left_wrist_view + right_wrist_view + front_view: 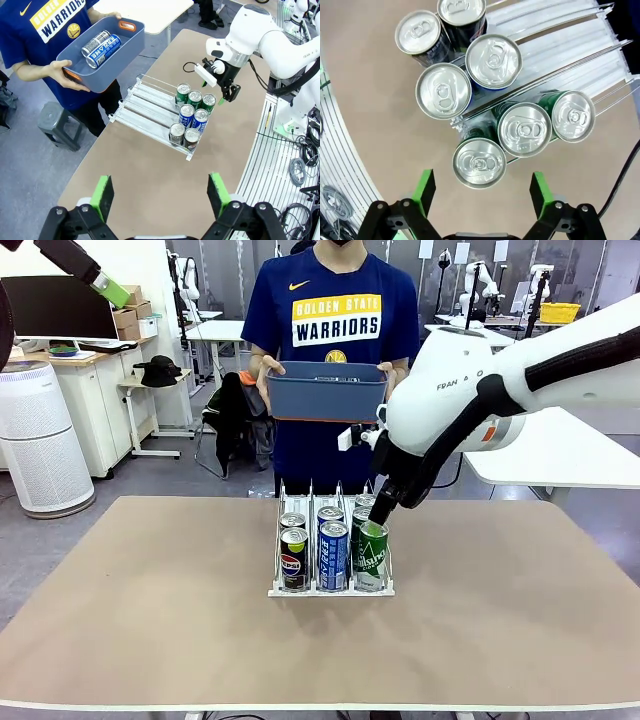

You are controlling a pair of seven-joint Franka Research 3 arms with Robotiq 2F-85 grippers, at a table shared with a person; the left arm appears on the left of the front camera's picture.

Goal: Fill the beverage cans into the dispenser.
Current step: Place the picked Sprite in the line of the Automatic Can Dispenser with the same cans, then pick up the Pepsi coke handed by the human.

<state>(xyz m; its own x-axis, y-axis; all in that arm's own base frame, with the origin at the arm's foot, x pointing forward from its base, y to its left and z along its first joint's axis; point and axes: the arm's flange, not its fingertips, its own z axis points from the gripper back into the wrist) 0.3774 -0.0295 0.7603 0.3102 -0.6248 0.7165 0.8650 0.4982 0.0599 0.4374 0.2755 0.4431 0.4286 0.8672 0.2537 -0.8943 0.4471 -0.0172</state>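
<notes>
Packed upright into the dispenser (330, 593) mid-table: seven beverage cans (333, 555), two black, two blue, three green. Two more lying in the blue bin (328, 395) held by the person (330, 320). Just above the front green can (479, 162), right gripper (481, 172), fingers apart. High over the table, left gripper (160, 177), likewise spread.

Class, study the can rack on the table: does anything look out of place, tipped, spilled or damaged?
Nothing stands out. The slim aluminium drink cans stand upright in the clear three-lane rack, sorted by colour: black, blue, green. No spill or dent shows.
</notes>
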